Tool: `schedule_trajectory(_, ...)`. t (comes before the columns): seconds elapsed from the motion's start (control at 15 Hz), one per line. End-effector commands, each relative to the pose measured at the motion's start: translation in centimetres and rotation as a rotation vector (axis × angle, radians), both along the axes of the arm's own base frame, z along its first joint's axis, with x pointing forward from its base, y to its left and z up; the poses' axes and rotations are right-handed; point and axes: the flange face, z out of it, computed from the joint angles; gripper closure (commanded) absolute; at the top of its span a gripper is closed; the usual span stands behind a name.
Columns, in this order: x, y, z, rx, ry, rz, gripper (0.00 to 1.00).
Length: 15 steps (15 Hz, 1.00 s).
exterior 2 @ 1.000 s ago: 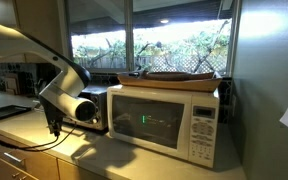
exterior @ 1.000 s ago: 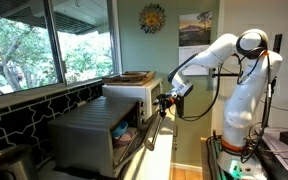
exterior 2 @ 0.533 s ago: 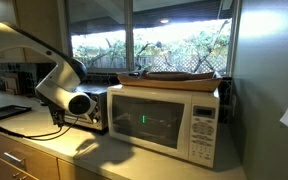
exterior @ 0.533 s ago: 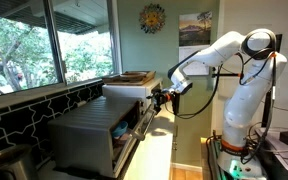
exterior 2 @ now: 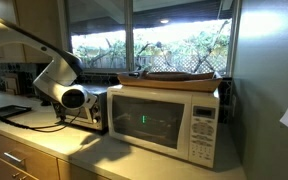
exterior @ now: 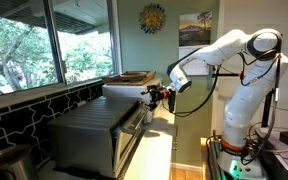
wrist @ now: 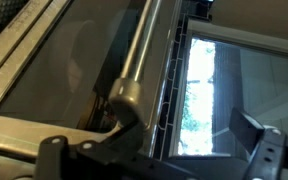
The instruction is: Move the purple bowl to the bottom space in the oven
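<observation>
The grey metal oven (exterior: 89, 130) stands on the counter with its glass door (exterior: 131, 128) swung up almost shut. My gripper (exterior: 156, 95) is at the door's top edge, by the handle. In the wrist view the door glass (wrist: 54, 60) and its metal handle bar (wrist: 136, 70) fill the left half of the frame. My gripper (wrist: 154, 150) has its fingers spread wide, with nothing held between them. The purple bowl is hidden. In an exterior view the oven (exterior 2: 97, 108) is mostly behind my arm.
A white microwave (exterior 2: 169, 120) with a flat tray on top stands beside the oven. The wooden tray (exterior: 129, 76) lies on the microwave's top. Windows run behind the counter. The counter front edge (exterior 2: 24, 150) is below my arm.
The oven door has swung up from half open to almost shut. My gripper has moved up and toward the oven with it. The purple bowl seen inside earlier is now hidden.
</observation>
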Motion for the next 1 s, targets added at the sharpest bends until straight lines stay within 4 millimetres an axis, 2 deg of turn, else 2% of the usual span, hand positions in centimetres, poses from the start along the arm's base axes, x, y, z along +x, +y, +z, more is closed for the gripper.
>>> schedule_trajectory(0.0,0.2,0.7,0.6,-0.004,-0.010,-0.056,0.00)
schedule_trajectory(0.47,0.5,0.7,1.4,-0.041,0.000,-0.136,0.00)
schedule_trajectory(0.73,-1.1,0.0,1.9,-0.156,0.062,-0.106,0.00)
schedule_trajectory(0.93,-3.0,-0.5,3.4,-0.261,0.131,-0.086,0.00)
